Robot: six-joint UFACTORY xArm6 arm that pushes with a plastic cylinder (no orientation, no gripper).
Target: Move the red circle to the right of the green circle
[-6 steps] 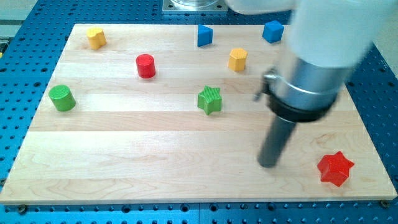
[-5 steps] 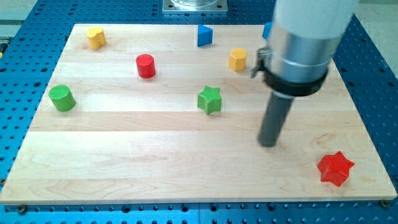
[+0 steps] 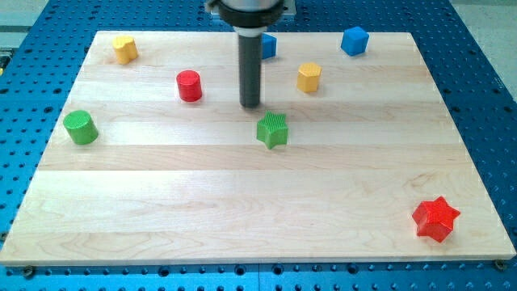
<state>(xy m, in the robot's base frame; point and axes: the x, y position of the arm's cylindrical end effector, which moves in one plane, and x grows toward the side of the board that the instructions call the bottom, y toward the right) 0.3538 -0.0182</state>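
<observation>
The red circle stands on the wooden board at the upper left of centre. The green circle stands near the board's left edge, below and left of the red circle. My tip rests on the board to the right of the red circle, just above and left of the green star. It touches no block.
A yellow block sits at the top left. A blue block is partly hidden behind the rod. A yellow hexagon and a blue cube lie at the upper right. A red star lies at the bottom right.
My tip has moved from the lower right of the board up and left to a spot between the red circle and the green star. No block has moved.
</observation>
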